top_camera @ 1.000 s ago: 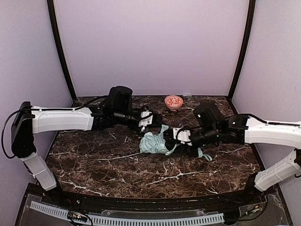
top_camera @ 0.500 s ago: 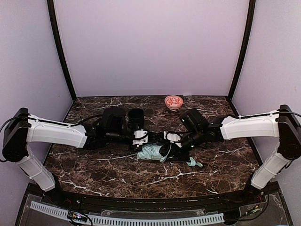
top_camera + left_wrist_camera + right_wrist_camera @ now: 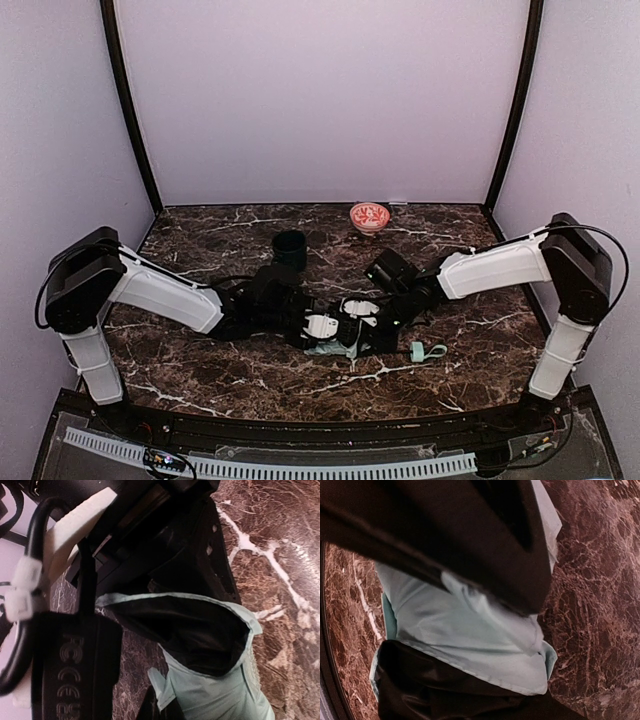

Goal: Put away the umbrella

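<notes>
On the marbled desk (image 3: 200, 365) the umbrella (image 3: 322, 348) lies crumpled, bunched between and under the left end effector (image 3: 322, 327) and the right end effector (image 3: 360, 316). The right one grips it; whether the left one does too cannot be told. Its handle (image 3: 417, 351) lies just right of the right end effector.

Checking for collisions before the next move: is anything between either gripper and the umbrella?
Nothing visible. The left gripper and the right gripper are both at the umbrella; the mug and the bowl stand farther back.
</notes>
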Robot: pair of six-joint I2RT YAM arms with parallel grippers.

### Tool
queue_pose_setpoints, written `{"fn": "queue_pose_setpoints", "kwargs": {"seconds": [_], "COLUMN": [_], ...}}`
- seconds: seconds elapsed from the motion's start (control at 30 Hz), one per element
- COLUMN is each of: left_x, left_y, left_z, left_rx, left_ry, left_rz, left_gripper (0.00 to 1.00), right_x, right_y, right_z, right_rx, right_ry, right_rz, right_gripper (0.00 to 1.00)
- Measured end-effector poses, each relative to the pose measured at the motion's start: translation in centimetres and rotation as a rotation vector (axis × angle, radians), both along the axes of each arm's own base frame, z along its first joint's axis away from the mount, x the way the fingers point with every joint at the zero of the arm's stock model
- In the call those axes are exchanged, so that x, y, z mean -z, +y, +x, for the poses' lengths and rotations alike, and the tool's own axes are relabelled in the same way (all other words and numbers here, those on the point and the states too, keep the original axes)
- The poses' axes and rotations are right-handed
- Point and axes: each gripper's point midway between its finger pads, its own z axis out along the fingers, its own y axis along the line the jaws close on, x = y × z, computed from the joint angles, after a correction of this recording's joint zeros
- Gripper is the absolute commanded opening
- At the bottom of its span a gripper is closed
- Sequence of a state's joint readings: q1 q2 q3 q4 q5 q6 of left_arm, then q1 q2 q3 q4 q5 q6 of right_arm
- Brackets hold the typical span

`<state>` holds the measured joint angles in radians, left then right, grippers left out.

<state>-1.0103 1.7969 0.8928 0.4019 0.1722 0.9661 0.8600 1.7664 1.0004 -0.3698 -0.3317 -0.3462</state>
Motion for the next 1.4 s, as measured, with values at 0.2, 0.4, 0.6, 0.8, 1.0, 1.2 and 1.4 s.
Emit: {"fn": "queue_pose_setpoints", "kwargs": {"seconds": [0.2, 0.4, 0.6, 0.8, 1.0, 1.2, 1.4], "left_x": [0.8, 1.1, 1.5, 2.0, 1.6, 1.6, 1.7], "left_y": [-0.8, -1.6, -1.8, -2.8, -3.2, -2.6, -2.8], "left_z": [1.3, 0.7, -0.5, -2.1, -1.8, -1.4, -1.6], "left_rx": [-0.028, -0.026, -0.031, -0.006, -0.070, -0.131, -0.107], "left_ry": [-0.118, -0.212, -0.241, -0.304, -0.361, -0.407, -0.466], "left_rz": [0.007, 0.030, 0.046, 0.060, 0.043, 0.004, -0.002], "left_gripper": [0.00, 0.00, 0.00, 0.00, 0.00, 0.00, 0.00], "right_x": [0.3, 0.9, 0.7, 0.6, 0.8, 0.8, 0.7], "right_y": [-0.3, -1.1, -1.6, -3.1, -3.2, -2.6, -4.5], "right_z": [1.1, 1.5, 1.1, 0.2, 0.2, 0.5, 1.1], "right_rx": [0.135, 0.235, 0.288, 0.353, 0.385, 0.349, 0.448], "right_ry": [0.009, 0.010, 0.013, 0.025, -0.008, -0.075, -0.103], "right_rz": [-0.029, -0.041, 0.006, 0.013, 0.086, 0.083, 0.039], "right_gripper": [0.33, 0.44, 0.56, 0.57, 0.58, 0.79, 0.99]}}
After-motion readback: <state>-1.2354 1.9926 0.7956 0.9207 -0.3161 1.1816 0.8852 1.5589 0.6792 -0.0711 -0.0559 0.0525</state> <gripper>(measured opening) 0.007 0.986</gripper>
